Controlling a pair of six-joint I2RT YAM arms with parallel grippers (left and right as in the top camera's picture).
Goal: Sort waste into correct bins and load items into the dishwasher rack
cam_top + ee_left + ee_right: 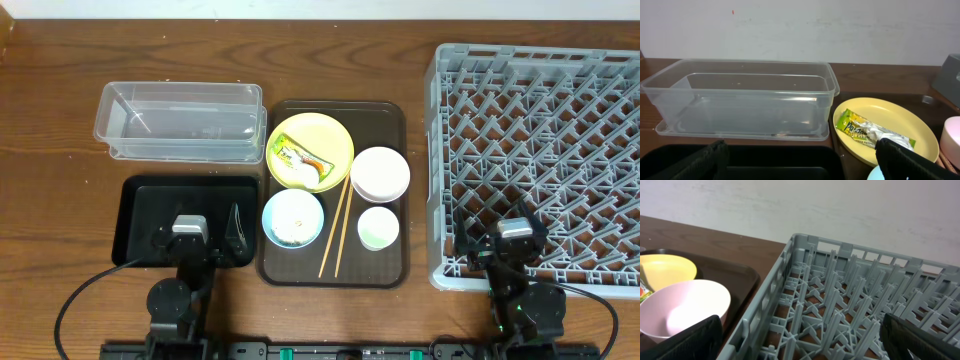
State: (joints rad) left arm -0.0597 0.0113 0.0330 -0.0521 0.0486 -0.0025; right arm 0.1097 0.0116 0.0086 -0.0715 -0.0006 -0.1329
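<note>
My left gripper [198, 245], wide open and empty, is nearer than my equally open right gripper [500, 248] to the wrapper [302, 158] lying ahead-right on the plate [330, 135].

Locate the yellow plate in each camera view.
Overhead: yellow plate at centre, in the brown tray's far-left corner.
Left wrist: lower right, beside the clear tub.
Right wrist: left edge, partly cut off.
Shared landmark: the pinkish-white bowl, beside the plate in every view.

Clear glossy plastic tub [740, 100], matt grey plastic rack [855, 310], wood-grain table [50, 140].
</note>
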